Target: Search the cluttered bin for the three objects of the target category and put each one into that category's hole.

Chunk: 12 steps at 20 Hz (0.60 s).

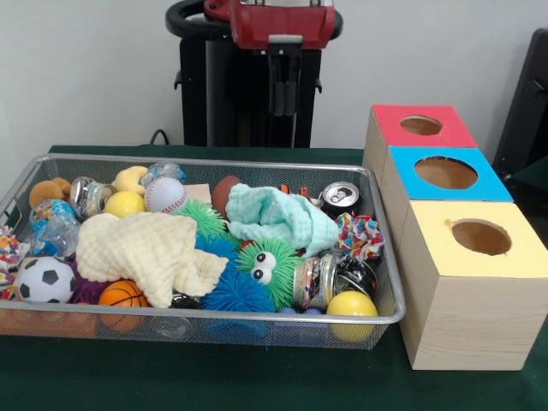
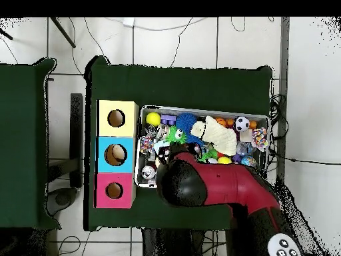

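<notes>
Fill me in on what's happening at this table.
A red and black robot arm hangs over the far edge of a wire bin crammed with balls, cans, cloths and fuzzy toys. Its tool is above the clutter and holds nothing visible. Beside the bin stand three boxes with holes, topped red, blue and yellow. No object shows in the holes.

No legible text, label or number anywhere in either view
</notes>
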Motion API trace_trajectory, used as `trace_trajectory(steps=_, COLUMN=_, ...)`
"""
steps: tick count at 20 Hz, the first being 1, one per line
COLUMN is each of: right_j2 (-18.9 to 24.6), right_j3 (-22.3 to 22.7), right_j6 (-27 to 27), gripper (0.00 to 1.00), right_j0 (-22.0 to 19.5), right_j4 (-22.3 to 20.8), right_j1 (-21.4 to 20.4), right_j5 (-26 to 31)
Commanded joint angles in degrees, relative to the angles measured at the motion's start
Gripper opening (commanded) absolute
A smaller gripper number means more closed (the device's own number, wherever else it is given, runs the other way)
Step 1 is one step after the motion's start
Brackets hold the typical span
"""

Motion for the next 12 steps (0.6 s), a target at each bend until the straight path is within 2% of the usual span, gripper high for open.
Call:
trace_trajectory(steps=1, right_j2=8.0, right_j3=5.1, right_j6=-6.2, gripper=0.0, right_j0=-7.0, right_j4=-3.6, right_j1=-1.1, right_j5=-3.0)
trace_trajectory(steps=8, right_j2=15.9, right_j3=9.8, right_j6=-7.7, gripper=0.0, right_j0=-17.1, right_j4=-7.3, right_j1=-0.2, right_j5=-6.5)
trace_trajectory(steps=12, right_j2=17.9, right_j3=10.2, right_j6=-7.2, gripper=0.0, right_j0=-19.9, right_j4=-10.2, right_j1=1.6, right_j5=-7.0)
